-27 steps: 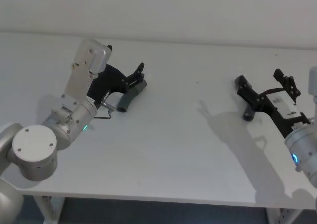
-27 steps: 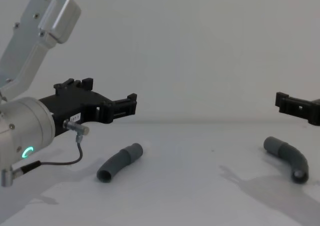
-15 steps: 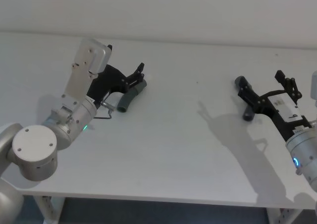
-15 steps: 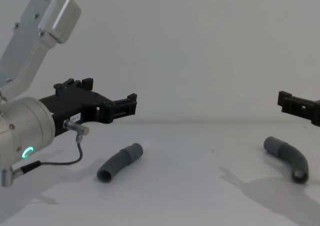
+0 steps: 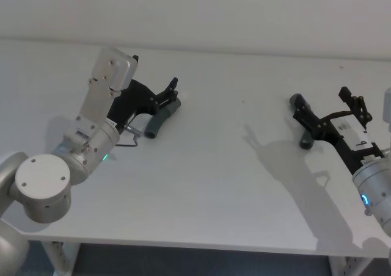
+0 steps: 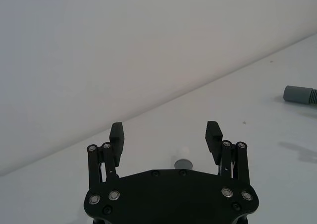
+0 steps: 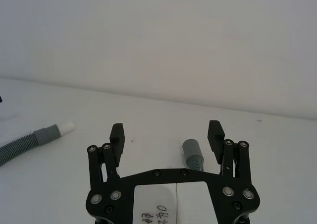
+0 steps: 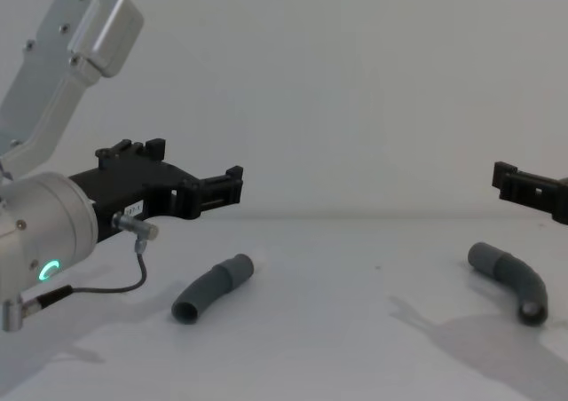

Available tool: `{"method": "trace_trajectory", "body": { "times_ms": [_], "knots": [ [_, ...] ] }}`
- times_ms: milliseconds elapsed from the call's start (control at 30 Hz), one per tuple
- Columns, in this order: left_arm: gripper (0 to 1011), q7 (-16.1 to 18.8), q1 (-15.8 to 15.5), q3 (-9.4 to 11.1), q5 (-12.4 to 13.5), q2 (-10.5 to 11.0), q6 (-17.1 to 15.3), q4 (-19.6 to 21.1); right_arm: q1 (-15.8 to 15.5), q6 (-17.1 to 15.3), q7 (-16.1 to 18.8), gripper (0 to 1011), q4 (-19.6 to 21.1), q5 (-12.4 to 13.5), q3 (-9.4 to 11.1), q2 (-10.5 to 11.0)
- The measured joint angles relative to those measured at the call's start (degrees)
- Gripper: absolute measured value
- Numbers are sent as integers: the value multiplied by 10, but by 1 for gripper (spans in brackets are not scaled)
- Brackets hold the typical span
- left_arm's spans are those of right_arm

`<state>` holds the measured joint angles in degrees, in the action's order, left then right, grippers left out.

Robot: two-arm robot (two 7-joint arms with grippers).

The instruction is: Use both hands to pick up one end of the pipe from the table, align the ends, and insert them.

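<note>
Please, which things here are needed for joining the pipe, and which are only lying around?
Needed:
left pipe piece
right pipe piece
left gripper, open
right gripper, open
table

Not needed, only background:
wall
table leg

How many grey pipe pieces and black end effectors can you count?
Grey pipe pieces: 2 (left pipe piece, right pipe piece)
Black end effectors: 2 (left end effector, right end effector)
Total: 4

On my left arm I saw a boxy silver link (image 8: pixel 75 51), a silver cylindrical wrist (image 8: pixel 40 228) with a green ring light (image 8: pixel 49 270), and a thin black cable (image 8: pixel 115 287). The left black plastic gripper (image 6: pixel 165 132) and right black plastic gripper (image 7: pixel 166 131) had silver rivets (image 6: pixel 114 195).
</note>
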<state>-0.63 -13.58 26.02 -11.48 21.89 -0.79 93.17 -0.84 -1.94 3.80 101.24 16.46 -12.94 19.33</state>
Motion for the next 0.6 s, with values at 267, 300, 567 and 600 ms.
{"method": "trace_trajectory", "body": {
  "times_ms": [267, 300, 567, 600],
  "knots": [
    [1001, 0, 0, 0, 0, 0, 0, 0, 0, 0, 0, 1001, 0, 0, 0, 0],
    [1001, 0, 0, 0, 0, 0, 0, 0, 0, 0, 0, 1002, 0, 0, 0, 0],
    [1001, 0, 0, 0, 0, 0, 0, 0, 0, 0, 0, 1001, 0, 0, 0, 0],
    [1001, 0, 0, 0, 0, 0, 0, 0, 0, 0, 0, 1001, 0, 0, 0, 0]
  ]
}}
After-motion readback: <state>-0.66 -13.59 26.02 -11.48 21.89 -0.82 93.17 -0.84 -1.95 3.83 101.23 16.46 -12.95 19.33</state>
